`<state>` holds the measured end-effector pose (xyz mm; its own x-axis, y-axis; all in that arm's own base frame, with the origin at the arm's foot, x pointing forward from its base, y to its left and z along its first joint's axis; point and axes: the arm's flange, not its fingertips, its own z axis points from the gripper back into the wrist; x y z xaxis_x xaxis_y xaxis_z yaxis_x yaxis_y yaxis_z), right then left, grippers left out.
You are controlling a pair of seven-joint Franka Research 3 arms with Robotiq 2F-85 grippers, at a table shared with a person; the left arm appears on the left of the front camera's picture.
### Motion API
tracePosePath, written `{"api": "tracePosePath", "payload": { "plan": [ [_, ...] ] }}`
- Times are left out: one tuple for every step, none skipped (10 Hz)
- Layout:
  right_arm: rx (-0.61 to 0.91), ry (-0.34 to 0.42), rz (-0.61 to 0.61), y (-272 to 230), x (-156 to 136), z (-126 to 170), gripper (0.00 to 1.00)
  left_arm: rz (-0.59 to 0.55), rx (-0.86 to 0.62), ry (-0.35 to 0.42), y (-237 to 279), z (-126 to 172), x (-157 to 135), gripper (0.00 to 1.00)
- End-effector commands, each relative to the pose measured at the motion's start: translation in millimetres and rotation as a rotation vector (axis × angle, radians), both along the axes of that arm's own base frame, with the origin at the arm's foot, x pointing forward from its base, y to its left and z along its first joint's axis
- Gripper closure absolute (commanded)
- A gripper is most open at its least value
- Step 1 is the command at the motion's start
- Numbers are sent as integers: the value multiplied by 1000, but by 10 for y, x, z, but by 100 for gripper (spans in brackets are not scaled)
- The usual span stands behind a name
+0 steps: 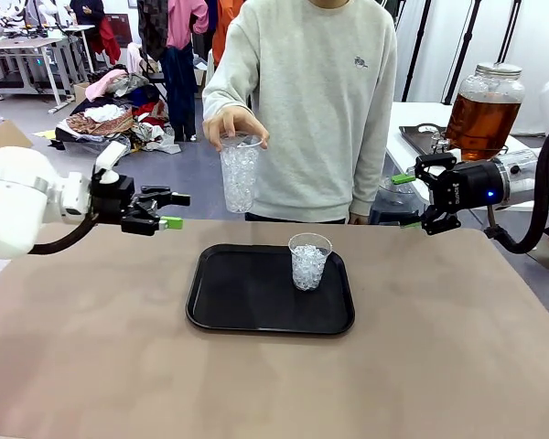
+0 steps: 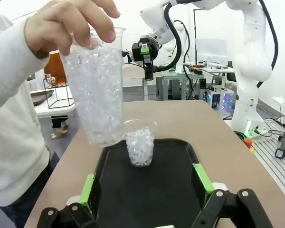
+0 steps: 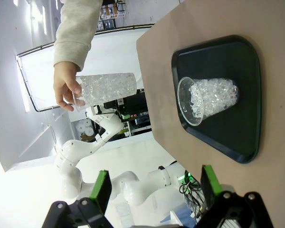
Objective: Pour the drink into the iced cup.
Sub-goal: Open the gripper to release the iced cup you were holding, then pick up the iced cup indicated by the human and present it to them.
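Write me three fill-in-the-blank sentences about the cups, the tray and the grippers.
1. The short cup stands on the ____ tray.
2. The tall cup in the person's hand is full of ____.
3. The left gripper and the right gripper hover above the table, both ____.
Missing words: black; ice; open.
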<state>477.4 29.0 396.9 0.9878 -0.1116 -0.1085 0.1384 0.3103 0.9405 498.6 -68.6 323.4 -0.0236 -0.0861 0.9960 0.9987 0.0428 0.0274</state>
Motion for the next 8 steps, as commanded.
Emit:
{"api": "tracePosePath", "payload": {
  "plan": [
    [1,-3,2,9,4,16,0,5,-12,-10,149,-39,-93,0],
    [1,-3,2,9,4,16,0,12,-16,-5,214,-69,-91,0],
    [1,-3,2,9,4,16,0,11,-15,-3,252,-95,-88,0],
    [1,-3,2,9,4,16,0,16,-10,-5,277,-107,-86,0],
    [1,-3,2,9,4,16,0,31,-6,16,231,-78,-41,0],
    [1,-3,2,9,4,16,0,31,-6,16,231,-78,-41,0],
    [1,-3,2,9,4,16,0,31,-6,16,231,-78,-41,0],
    [1,-3,2,9,4,16,0,31,-6,16,231,-78,-41,0]
  ]
}}
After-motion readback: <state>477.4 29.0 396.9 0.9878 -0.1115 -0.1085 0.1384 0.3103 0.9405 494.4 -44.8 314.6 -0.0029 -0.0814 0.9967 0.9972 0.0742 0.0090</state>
